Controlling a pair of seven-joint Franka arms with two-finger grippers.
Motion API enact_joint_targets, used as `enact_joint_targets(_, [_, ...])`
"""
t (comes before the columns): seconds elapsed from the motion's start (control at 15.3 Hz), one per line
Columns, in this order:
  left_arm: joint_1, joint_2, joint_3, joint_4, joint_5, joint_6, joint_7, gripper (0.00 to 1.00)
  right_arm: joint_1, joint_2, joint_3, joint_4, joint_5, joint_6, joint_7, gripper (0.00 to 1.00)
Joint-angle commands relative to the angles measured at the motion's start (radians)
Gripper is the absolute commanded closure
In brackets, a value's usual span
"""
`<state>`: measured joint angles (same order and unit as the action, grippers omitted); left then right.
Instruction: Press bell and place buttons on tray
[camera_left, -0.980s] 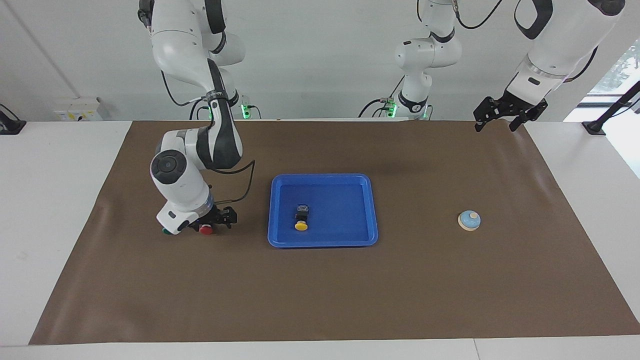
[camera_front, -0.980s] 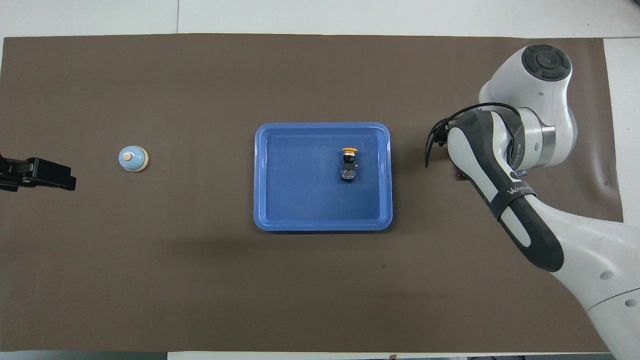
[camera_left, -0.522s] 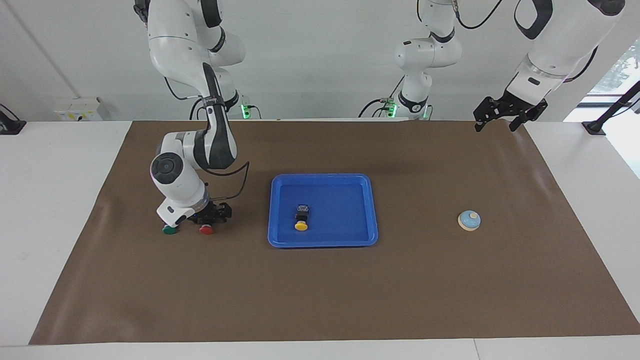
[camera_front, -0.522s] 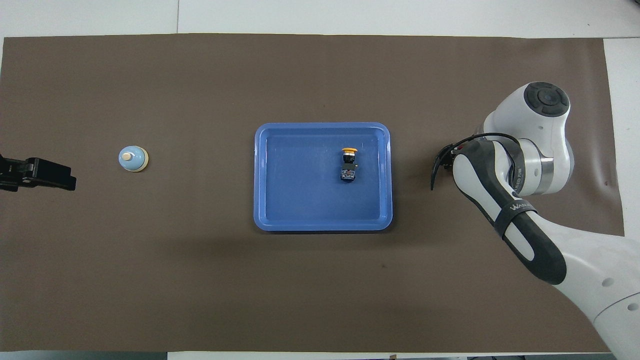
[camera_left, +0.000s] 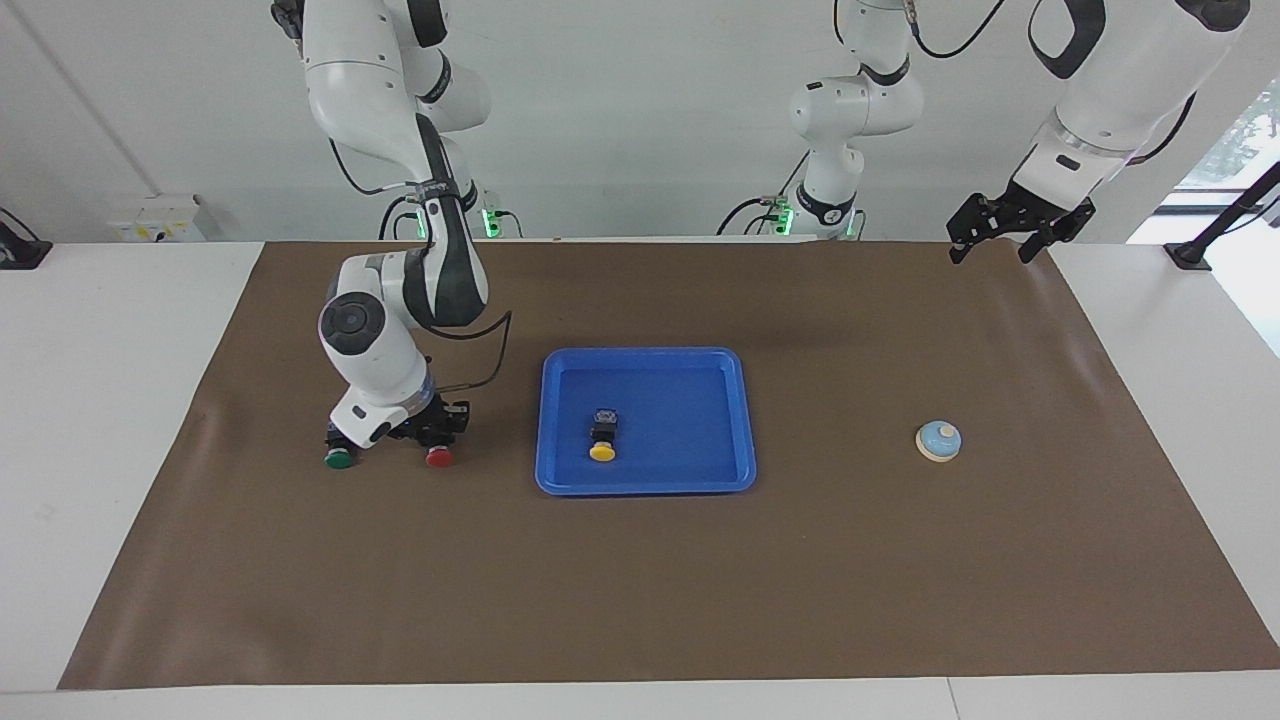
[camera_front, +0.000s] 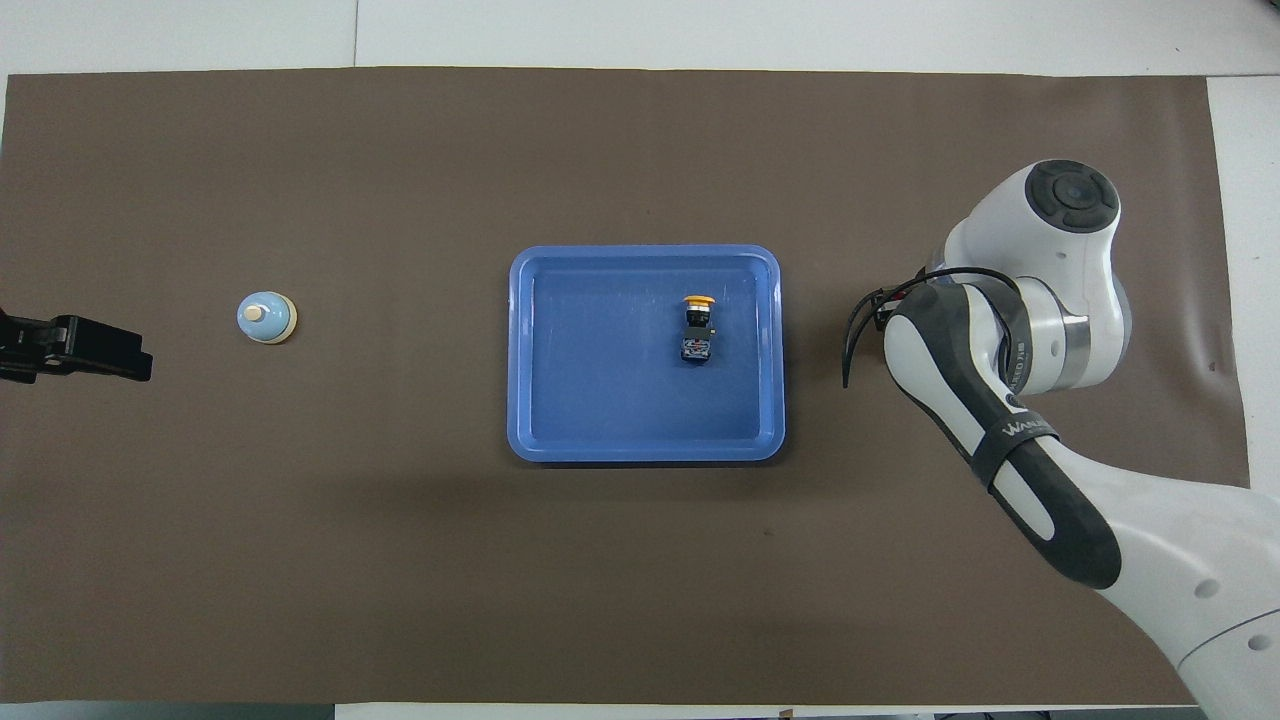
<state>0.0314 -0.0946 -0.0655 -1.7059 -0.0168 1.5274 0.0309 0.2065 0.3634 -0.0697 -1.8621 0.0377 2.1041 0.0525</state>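
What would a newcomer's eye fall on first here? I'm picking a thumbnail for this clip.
First, the bright-blue tray at the middle of the brown mat, with the yellow button lying in it. Next, the right gripper down at the mat toward the right arm's end, shut on the red button, with the green button beside it. The light-blue bell sits alone toward the left arm's end, where the left gripper waits, open.

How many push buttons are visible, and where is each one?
3. The yellow button lies in the tray. The red button is on the mat under the right gripper, which is shut on it. The green button sits beside it.
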Motion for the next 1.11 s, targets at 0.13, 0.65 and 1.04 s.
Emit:
enact_joint_targets(0.13, [-0.002, -0.001, 0.004, 0.009, 0.003, -0.016, 0.003, 0.00, 0.201, 0.057, 0.004, 0.263, 0.007, -0.179, 0.272, 1.00])
enact_joint_targets(0.65, [-0.004, -0.001, 0.004, 0.009, 0.003, -0.016, 0.003, 0.00, 0.447, 0.173, 0.002, 0.354, 0.036, -0.075, 0.616, 1.00])
enact_joint_targets(1.04, [-0.004, -0.001, 0.004, 0.009, 0.003, -0.016, 0.003, 0.00, 0.456, 0.218, 0.005, 0.346, 0.068, 0.086, 0.662, 1.00])
